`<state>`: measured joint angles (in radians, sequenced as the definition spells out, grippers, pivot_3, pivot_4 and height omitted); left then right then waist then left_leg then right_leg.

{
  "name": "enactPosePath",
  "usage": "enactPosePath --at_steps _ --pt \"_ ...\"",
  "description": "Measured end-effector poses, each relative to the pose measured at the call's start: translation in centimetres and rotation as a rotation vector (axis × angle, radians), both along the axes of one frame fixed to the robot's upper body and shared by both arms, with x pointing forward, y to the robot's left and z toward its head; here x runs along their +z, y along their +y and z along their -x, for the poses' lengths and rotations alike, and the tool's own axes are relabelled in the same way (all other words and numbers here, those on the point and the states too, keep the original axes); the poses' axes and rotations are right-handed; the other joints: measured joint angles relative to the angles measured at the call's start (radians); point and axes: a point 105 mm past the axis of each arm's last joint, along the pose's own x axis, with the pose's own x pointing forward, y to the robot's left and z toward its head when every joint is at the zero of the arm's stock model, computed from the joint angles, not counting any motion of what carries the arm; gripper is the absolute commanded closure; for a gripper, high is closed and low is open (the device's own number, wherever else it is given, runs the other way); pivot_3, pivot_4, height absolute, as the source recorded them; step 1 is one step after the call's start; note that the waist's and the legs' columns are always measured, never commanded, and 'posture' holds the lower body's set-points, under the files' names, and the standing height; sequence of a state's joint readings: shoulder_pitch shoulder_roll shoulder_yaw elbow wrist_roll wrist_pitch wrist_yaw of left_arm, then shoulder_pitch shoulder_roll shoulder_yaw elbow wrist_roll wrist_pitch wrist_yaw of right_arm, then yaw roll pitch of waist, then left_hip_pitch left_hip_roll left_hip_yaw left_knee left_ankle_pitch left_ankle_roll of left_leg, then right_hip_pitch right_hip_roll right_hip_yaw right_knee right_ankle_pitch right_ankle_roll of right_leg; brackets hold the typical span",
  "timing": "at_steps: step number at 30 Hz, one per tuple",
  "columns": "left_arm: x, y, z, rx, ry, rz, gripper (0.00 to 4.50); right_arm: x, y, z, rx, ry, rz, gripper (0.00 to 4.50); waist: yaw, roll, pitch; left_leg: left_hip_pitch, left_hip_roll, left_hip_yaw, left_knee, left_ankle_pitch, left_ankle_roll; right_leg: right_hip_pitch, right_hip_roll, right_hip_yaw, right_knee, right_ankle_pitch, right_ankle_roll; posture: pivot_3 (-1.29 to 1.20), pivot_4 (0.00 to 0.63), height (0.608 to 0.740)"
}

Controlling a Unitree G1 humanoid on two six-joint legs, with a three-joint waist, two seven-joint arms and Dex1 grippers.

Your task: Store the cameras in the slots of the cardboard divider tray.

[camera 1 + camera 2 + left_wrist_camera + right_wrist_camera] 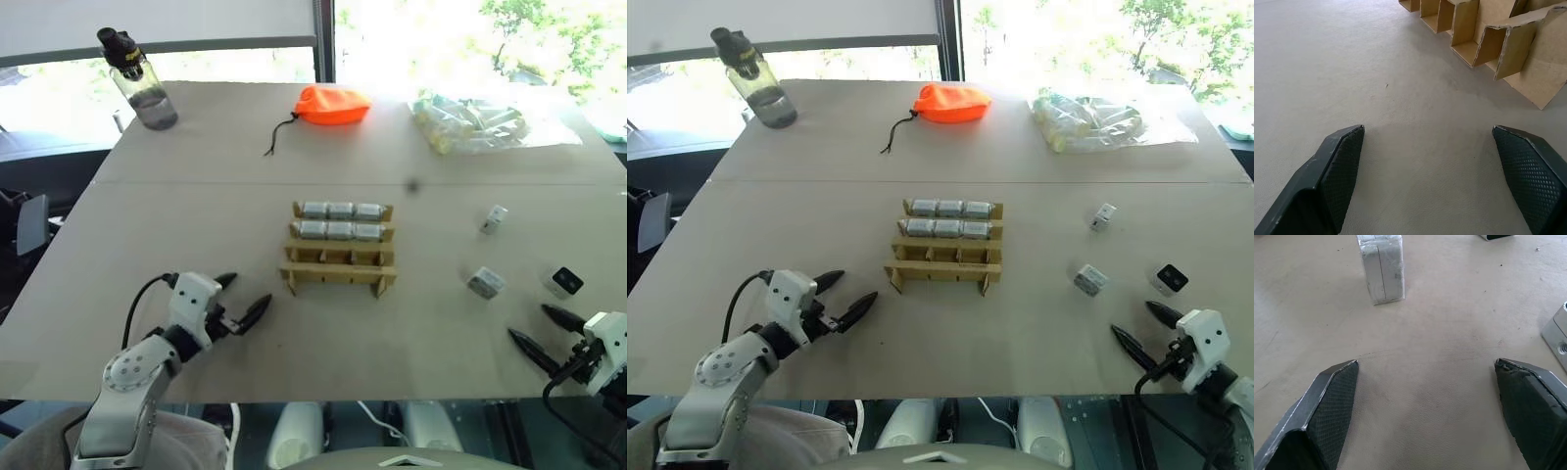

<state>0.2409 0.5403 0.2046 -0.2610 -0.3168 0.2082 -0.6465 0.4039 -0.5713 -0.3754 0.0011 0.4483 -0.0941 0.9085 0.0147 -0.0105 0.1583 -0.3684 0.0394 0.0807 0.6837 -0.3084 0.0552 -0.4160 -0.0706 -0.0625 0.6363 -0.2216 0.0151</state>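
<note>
Fingers released on both sides, nothing held. Right gripper (545, 327) should take the nearest camera (486, 282) squarely, then lower it upright into the tray's (338, 276) empty front row.

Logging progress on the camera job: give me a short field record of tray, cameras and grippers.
tray: mid-table, two far rows filled, near row empty
stored cameras: six
loose cameras: three, on the table right of the tray
left gripper: open, empty, near the tray's left
right gripper: open, empty, by the loose cameras
</note>
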Motion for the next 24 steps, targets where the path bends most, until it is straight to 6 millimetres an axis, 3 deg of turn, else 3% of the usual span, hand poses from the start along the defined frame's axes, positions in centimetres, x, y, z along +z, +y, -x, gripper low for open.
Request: enactPosePath --at_steps 24 --pt "-0.26 0.49 0.93 0.012 -0.011 0.022 0.16 -0.06 -0.34 -0.57 0.027 -0.022 -0.002 0.07 0.0 0.0 0.0 0.001 0.0 0.001 0.0 0.0 0.0 0.0 0.0 0.0 0.0 0.0 0.0 0.0 0.15 0.74"
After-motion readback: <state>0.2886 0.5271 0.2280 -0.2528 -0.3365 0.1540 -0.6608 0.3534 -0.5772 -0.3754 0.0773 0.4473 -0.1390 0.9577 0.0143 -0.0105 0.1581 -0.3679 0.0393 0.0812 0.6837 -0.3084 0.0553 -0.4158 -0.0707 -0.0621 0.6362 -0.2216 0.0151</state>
